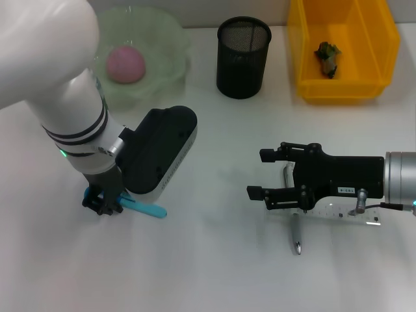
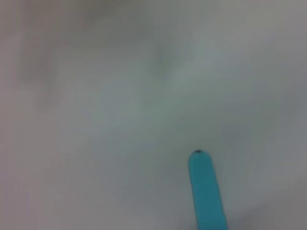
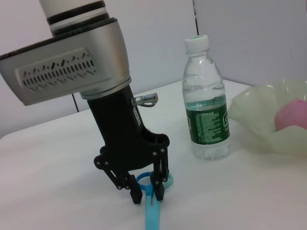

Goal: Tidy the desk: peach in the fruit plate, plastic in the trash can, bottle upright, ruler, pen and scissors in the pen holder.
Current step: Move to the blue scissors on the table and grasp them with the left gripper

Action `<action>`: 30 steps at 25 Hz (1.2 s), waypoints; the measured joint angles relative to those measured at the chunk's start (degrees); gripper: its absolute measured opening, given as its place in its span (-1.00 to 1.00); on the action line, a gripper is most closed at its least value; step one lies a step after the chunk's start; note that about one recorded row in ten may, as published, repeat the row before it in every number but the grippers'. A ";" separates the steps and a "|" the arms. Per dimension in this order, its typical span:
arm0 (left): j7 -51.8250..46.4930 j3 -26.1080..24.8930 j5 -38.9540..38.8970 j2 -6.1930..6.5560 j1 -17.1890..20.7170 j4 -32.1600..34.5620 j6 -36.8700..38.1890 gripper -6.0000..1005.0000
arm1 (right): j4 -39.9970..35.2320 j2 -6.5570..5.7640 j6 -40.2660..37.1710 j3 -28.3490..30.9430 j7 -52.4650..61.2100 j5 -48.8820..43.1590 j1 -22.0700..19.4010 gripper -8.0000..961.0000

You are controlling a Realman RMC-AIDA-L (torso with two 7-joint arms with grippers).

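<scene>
Scissors (image 1: 140, 207): flat on the desk (image 1: 214, 273) directly beneath the left gripper (image 1: 102, 204), cyan blade cover projecting outward from it. Fingers narrowed around the light blue handle loops, seemingly gripping. Light, rigid, smooth plastic; likely to pivot if pinched off-centre. Right gripper (image 1: 263, 174): spread wide, empty, above pen (image 1: 294, 233) and ruler (image 1: 338, 212).

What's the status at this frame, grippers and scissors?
Left gripper down on the scissors, fingers straddling a handle loop. Right gripper open, above the pen and ruler. Nothing in the way.
</scene>
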 joint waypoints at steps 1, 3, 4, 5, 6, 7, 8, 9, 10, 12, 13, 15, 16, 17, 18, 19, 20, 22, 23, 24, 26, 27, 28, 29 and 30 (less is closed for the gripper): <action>-0.05 0.13 0.02 0.00 -0.12 -0.27 -0.10 -0.36 | 0.02 0.00 -0.01 0.01 0.00 0.00 0.00 0.73; -0.08 0.21 0.04 0.00 -0.23 -0.50 -0.26 -0.35 | 0.05 0.00 -0.02 0.02 0.00 0.00 -0.05 0.73; -0.09 0.26 0.05 0.00 -0.29 -0.54 -0.30 -0.35 | 0.07 0.00 -0.03 0.02 0.00 0.00 -0.17 0.73; -0.09 0.26 0.05 0.00 -0.29 -0.54 -0.30 -0.35 | 0.07 0.00 -0.03 0.02 0.00 0.00 -0.17 0.73; -0.10 0.29 0.06 0.00 -0.32 -0.54 -0.32 -0.35 | 0.07 0.00 -0.02 0.02 0.00 0.00 -0.21 0.73; -0.10 0.36 0.06 0.00 -0.35 -0.54 -0.35 -0.35 | 0.07 0.00 -0.02 0.02 0.00 0.00 -0.27 0.73; -0.11 0.44 0.07 0.00 -0.36 -0.54 -0.37 -0.35 | 0.07 0.00 -0.02 0.02 0.00 0.00 -0.27 0.73; -0.12 0.52 0.07 -0.01 -0.39 -0.54 -0.38 -0.35 | 0.07 0.00 -0.02 0.02 0.00 0.00 -0.29 0.73; -0.14 0.62 0.07 -0.04 -0.40 -0.54 -0.38 -0.35 | 0.08 0.00 -0.02 0.02 0.00 0.00 -0.31 0.73; -0.24 0.76 0.08 -0.05 -0.45 -0.54 -0.35 -0.35 | 0.07 0.00 -0.02 0.02 0.00 0.00 -0.38 0.73; -0.24 0.76 0.08 -0.05 -0.45 -0.54 -0.35 -0.35 | 0.07 0.00 -0.02 0.02 0.00 0.00 -0.38 0.73; -0.32 0.76 0.20 -0.06 -0.46 -0.32 -0.14 -0.35 | 0.07 0.00 -0.02 0.02 0.00 0.00 -0.42 0.73; -0.36 0.77 0.28 -0.07 -0.46 -0.19 -0.02 -0.35 | 0.08 0.00 -0.03 0.02 0.00 0.00 -0.43 0.73; -0.40 0.76 0.41 -0.07 -0.45 -0.05 0.15 -0.35 | 0.08 0.00 -0.06 0.02 0.00 0.00 -0.44 0.73; -0.40 0.76 0.41 -0.07 -0.45 -0.05 0.15 -0.35 | 0.08 0.00 -0.06 0.02 0.00 0.00 -0.44 0.73; -0.45 0.77 0.56 -0.08 -0.43 0.09 0.31 -0.36 | 0.07 0.00 -0.08 0.01 0.00 0.00 -0.44 0.73; -0.58 0.77 0.73 -0.08 -0.40 0.33 0.61 -0.36 | 0.07 0.00 -0.08 0.01 0.00 0.00 -0.44 0.73; -0.61 0.77 0.74 -0.09 -0.39 0.36 0.72 -0.36 | 0.08 0.00 -0.10 0.02 0.00 0.00 -0.44 0.73; -0.62 0.77 0.75 -0.08 -0.39 0.36 0.75 -0.36 | 0.08 0.00 -0.10 0.02 0.00 0.00 -0.44 0.73; -0.63 0.77 0.75 -0.09 -0.39 0.36 0.77 -0.36 | 0.07 0.00 -0.11 0.02 0.00 0.00 -0.44 0.73; -0.64 0.76 0.73 -0.09 -0.38 0.31 0.76 -0.37 | 0.07 0.00 -0.11 0.02 0.00 0.00 -0.44 0.73; -0.64 0.77 0.71 -0.09 -0.34 0.28 0.69 -0.37 | 0.07 0.00 -0.11 0.02 0.00 0.00 -0.44 0.73; -0.64 0.77 0.71 -0.09 -0.34 0.28 0.69 -0.37 | 0.07 0.00 -0.11 0.02 0.00 0.00 -0.44 0.73; -0.64 0.77 0.68 -0.09 -0.32 0.27 0.61 -0.38 | 0.07 0.00 -0.11 0.02 0.00 0.00 -0.44 0.73; -0.64 0.77 0.68 -0.09 -0.28 0.27 0.55 -0.38 | 0.07 0.00 -0.11 0.02 0.00 0.00 -0.44 0.73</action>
